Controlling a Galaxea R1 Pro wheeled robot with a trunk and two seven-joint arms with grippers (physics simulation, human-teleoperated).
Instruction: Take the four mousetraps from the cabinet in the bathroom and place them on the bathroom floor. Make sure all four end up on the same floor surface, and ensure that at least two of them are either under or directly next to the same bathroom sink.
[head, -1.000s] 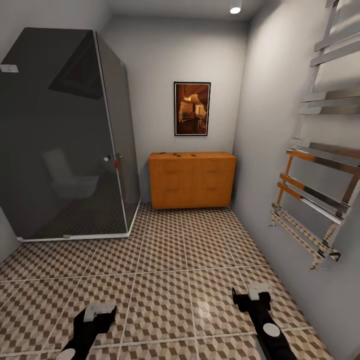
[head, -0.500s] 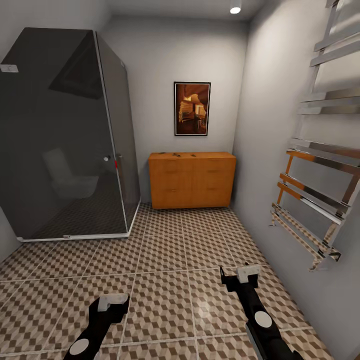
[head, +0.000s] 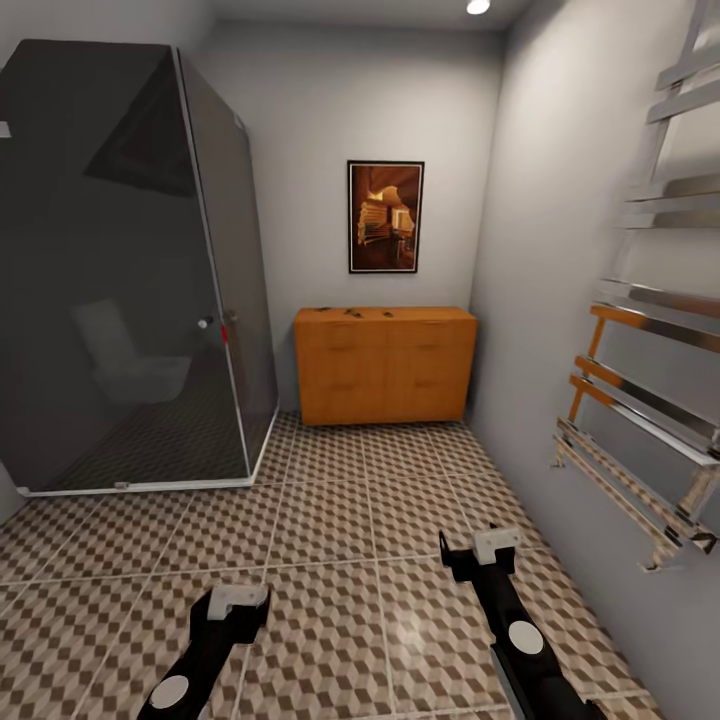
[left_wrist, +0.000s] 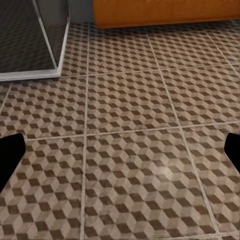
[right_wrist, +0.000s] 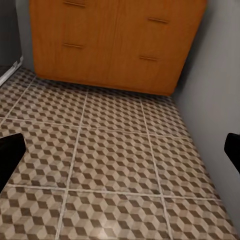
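The cabinet (head: 385, 365) is set against the far wall, its long axis running across the room, drawer fronts facing the robot. Small dark mousetraps (head: 352, 312) are seen on its top; their orientation cannot be told. A glass shower enclosure (head: 120, 280) is placed to its left, a towel rail (head: 640, 400) on the right wall. Bare bathroom floor (head: 330, 520) lies between. The left gripper (head: 237, 600) and right gripper (head: 492, 548) are held low, fingers spread wide, nothing grasped.

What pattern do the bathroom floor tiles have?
The bathroom floor has a brown, beige and white 3D cube pattern, clearest in the left wrist view.
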